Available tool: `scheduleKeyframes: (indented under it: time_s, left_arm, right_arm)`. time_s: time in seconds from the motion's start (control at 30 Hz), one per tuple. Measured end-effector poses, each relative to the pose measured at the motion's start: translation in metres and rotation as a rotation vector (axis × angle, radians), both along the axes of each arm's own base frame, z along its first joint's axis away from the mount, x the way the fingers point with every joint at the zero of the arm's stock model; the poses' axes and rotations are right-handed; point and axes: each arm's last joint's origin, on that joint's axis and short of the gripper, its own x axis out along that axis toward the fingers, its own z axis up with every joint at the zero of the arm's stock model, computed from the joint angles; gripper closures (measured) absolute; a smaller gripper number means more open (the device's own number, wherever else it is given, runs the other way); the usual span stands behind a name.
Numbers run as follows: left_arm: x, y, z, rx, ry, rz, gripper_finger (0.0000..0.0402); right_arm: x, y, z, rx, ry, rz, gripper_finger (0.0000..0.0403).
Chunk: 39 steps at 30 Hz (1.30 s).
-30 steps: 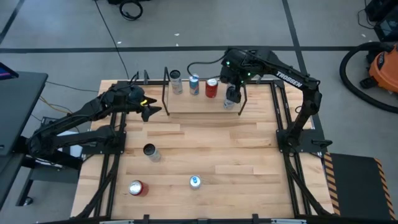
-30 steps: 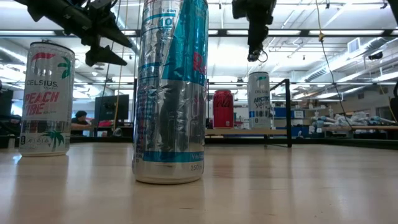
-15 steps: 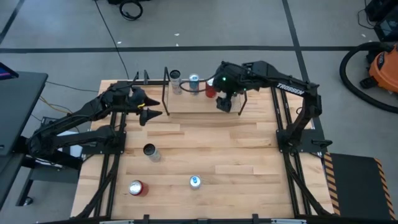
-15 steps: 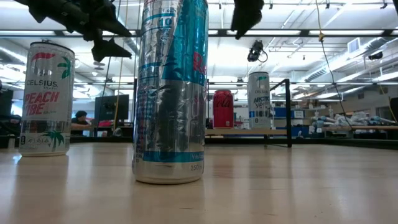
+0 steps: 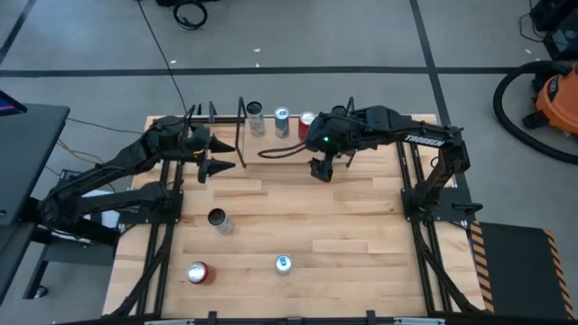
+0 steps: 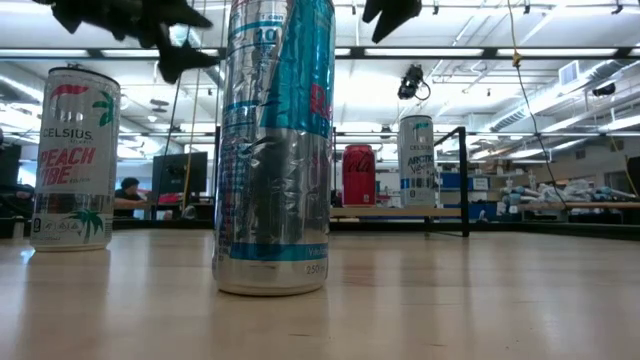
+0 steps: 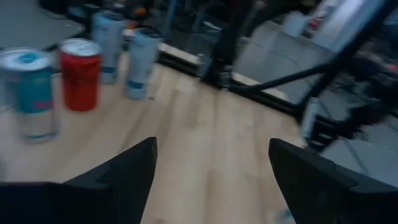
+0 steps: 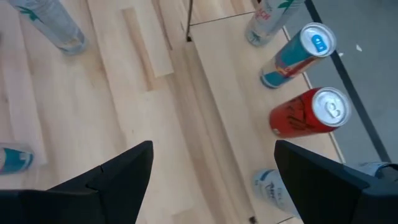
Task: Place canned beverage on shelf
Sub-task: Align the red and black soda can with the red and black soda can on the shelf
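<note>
1. The desk (image 5: 343,217) is a butcher-block top; three cans are loose on its near half: a dark-topped can (image 5: 217,218) toward the left edge, a red can (image 5: 197,272) near the near-left corner, and a blue-topped can (image 5: 283,264) at the middle of the near edge.
2. The shelf (image 5: 271,149) stands along the far edge. In the right wrist view four cans stand on it in a row; the high view shows a silver can (image 5: 255,112), a blue-and-silver can (image 5: 282,117) and part of a red shelf can (image 5: 307,118), with the fourth hidden under the right arm.
3. Risk, as a judgement: the board looks close to full, so another can would have to go into a tight gap, and a slightly off approach could knock a neighbour over or off the far edge.
4. Second risk: the right arm hangs just in front of the shelf, so a low or backward swing could clip the black end frame or the nearest can.
5. Third risk: both arms are near the shelf's front, and reaching for the same loose can could bring them together.
6. The right arm reaches from the right edge, elbow bent; its right end effector (image 5: 320,169) points down just in front of the shelf, fingers spread wide, holding nothing.
7. The left arm stretches from the left edge; its left end effector (image 5: 217,166) hovers beside the shelf's left end, fingers apart and empty.
</note>
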Motion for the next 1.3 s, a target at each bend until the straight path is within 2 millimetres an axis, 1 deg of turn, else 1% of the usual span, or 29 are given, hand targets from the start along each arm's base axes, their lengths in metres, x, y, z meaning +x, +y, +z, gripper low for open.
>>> scheduleKeyframes:
  time_s: [0.17,0.3,0.47,0.6,0.7,0.87,1.03,1.2,1.3]
  left_arm:
    - [-0.001,-0.016,0.025,-0.012,0.010,-0.097,0.0090]
    - [-0.007,-0.032,0.045,-0.027,0.051,-0.167,0.0090]
    - [-0.016,-0.049,0.062,-0.060,0.127,-0.150,0.0090]
    - [-0.018,-0.060,0.071,-0.127,0.124,-0.124,0.0090]
    - [-0.019,-0.066,0.072,-0.162,0.142,-0.103,0.0090]
    - [-0.019,-0.073,0.063,-0.173,0.243,-0.072,0.0090]
    - [-0.018,-0.078,0.062,-0.092,0.251,-0.131,0.0090]
    - [-0.018,-0.084,0.062,-0.086,0.257,-0.178,0.0090]
    - [-0.021,-0.087,0.057,-0.107,0.311,-0.187,0.0090]
  right_arm:
    - [0.000,0.008,0.000,0.018,-0.011,-0.012,0.0057]
    - [0.000,0.012,0.000,0.009,-0.021,-0.045,0.0057]
    - [0.000,0.015,0.000,-0.004,-0.022,-0.046,0.0057]
    - [0.001,0.016,0.000,-0.002,-0.023,-0.048,0.0057]
    - [0.001,0.016,0.000,-0.002,-0.023,-0.048,0.0057]
    - [0.001,0.015,0.000,-0.002,-0.023,-0.048,0.0057]
    - [0.001,0.015,0.000,-0.005,-0.021,-0.043,0.0057]
    - [0.001,0.015,-0.003,-0.019,0.001,-0.022,0.0057]
    - [0.002,0.015,-0.010,-0.023,0.027,-0.015,0.0057]
